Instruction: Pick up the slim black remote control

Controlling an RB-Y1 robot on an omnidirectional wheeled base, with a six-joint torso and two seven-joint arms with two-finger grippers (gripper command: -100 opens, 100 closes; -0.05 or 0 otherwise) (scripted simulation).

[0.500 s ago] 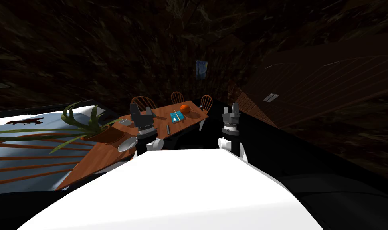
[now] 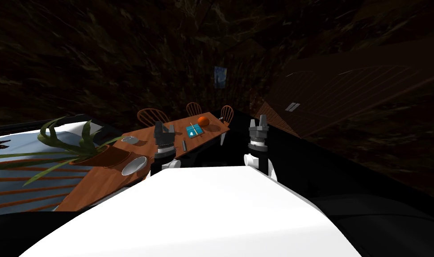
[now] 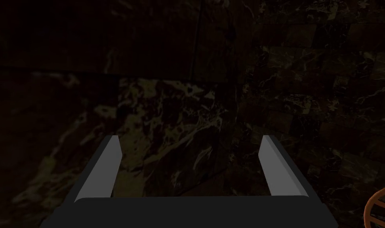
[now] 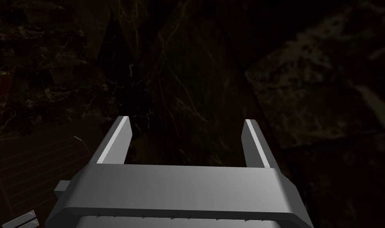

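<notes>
Turning slightly, I've shifted the table (image 2: 214, 129) leftward in view. Slim dark remote (image 2: 183, 145) lies by the table's near edge, just right of my left gripper (image 2: 164, 127), fingers spread. Right gripper (image 2: 258, 119) is spread too, off the table.

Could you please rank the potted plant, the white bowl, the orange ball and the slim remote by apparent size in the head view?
1. green-leaved plant in a terracotta pot
2. round white bowl
3. round orange ball, farther away
4. slim dark remote control
Nearness to the camera favours the first two.
</notes>
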